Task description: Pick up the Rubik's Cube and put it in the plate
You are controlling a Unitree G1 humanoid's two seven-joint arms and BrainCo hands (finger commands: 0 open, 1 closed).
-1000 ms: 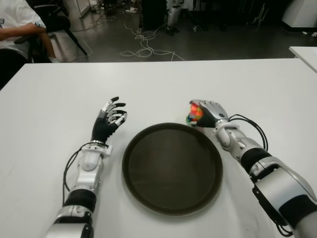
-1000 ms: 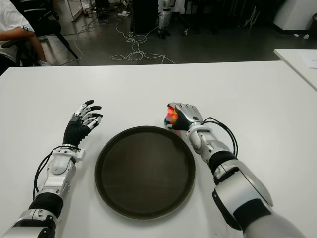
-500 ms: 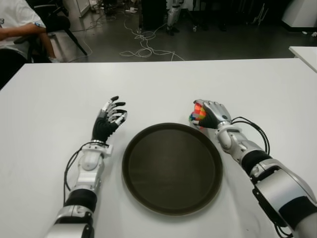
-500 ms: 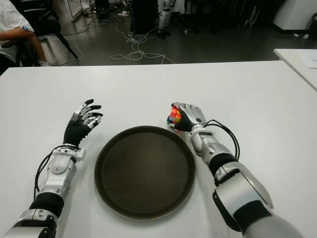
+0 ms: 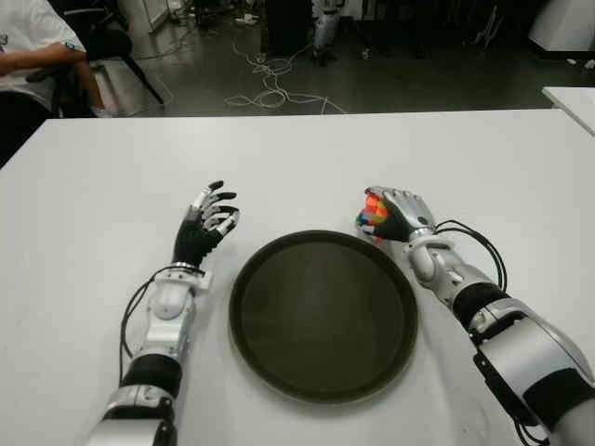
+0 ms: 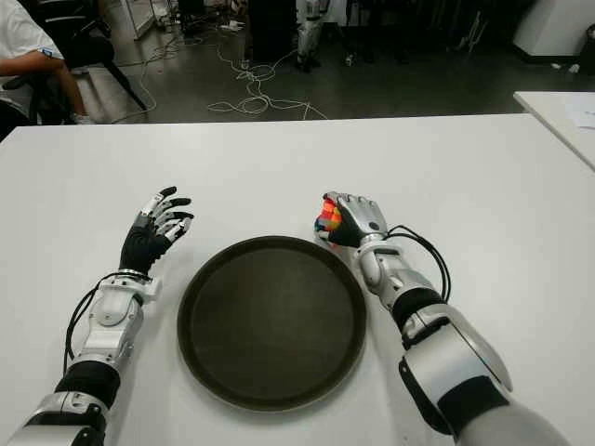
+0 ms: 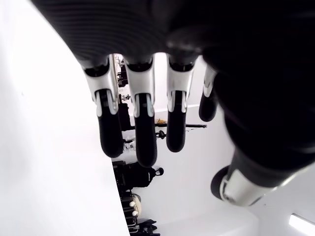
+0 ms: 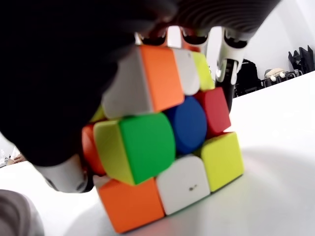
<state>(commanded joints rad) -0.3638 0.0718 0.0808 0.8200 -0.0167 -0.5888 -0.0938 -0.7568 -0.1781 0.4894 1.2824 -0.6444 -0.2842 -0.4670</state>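
My right hand (image 5: 395,213) is curled around the Rubik's Cube (image 5: 373,213), holding it just beyond the far right rim of the dark round plate (image 5: 323,314). The right wrist view shows the cube (image 8: 167,142) close up, tilted, with my fingers (image 8: 227,54) wrapped over its top and its lower edge close to the white table (image 8: 280,191). I cannot tell whether it touches the table. My left hand (image 5: 209,218) shows to the left of the plate with its fingers (image 7: 140,128) spread and nothing in them.
The white table (image 5: 112,186) spreads wide around the plate. A seated person (image 5: 33,51) is at the far left behind the table. Cables (image 5: 274,88) lie on the floor beyond. Another white table corner (image 5: 572,98) shows at the far right.
My right hand with the cube has stayed nearly in place by the plate's rim over the last second. The left hand has stayed still.
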